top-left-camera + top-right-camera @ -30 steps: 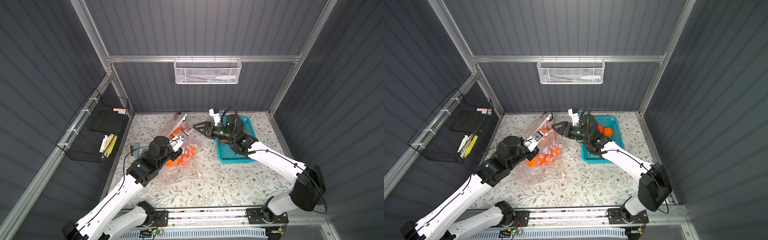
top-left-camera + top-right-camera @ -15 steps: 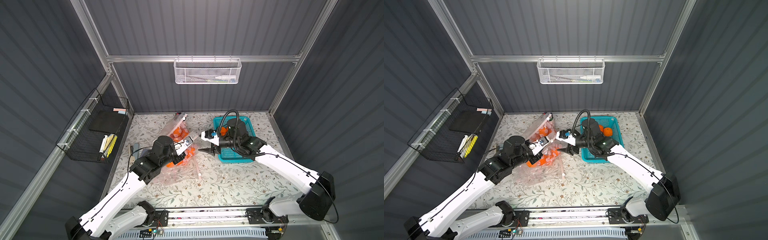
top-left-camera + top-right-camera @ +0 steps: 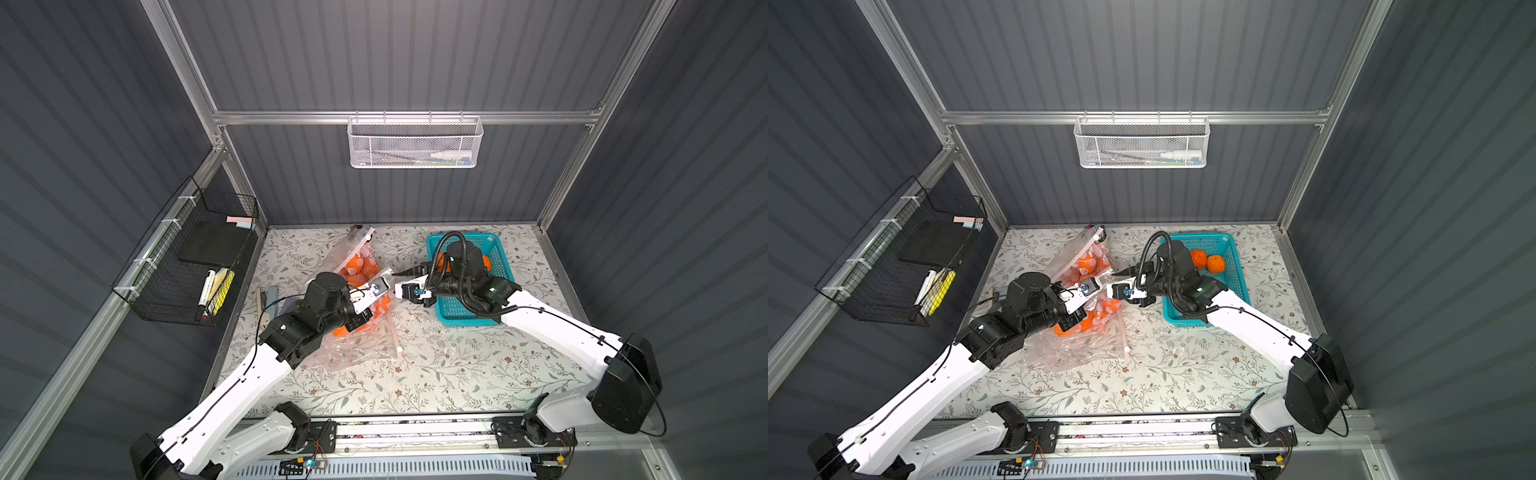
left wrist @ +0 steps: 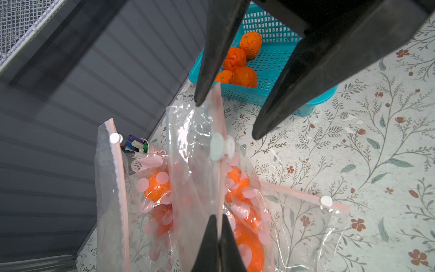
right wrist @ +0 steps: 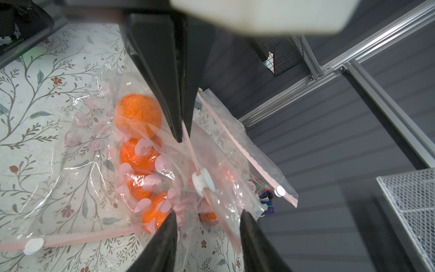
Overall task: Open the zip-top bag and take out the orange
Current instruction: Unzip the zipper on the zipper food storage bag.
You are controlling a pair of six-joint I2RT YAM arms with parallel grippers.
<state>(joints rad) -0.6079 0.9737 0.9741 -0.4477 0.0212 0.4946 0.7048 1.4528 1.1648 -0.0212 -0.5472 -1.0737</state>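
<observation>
The right gripper [image 5: 208, 220] has turned and come down beside the lifted bag, where it now sits nose to nose with the left gripper [image 4: 217, 220]. Its jaws have narrowed on the way but are apart. One finger sits on each side of the bag's upper edge, with the pink zip strip [image 4: 217, 99] running between them and not yet pinched, as far as the wrist views show.

The left gripper is clamped tight on that same strip and holds the zip-top bag [image 4: 195, 169] up off the table [image 4: 376, 164]. The white slider [image 4: 220, 147] rides on the strip between the two grippers. By my reading this sets up the opening: one arm anchors the strip while the other comes in for the free end or the slider. How much of the seal is already parted I cannot tell.

The oranges [image 5: 137, 115] are inside this bag, hanging low beneath the strip. Further out:
- Loose oranges [image 4: 250, 43] lie in the basket.
- A second bag [image 4: 110, 179] holding oranges leans near the back wall, with a cup of markers behind it.
- A flat empty bag [image 4: 306, 226] lies on the table.
</observation>
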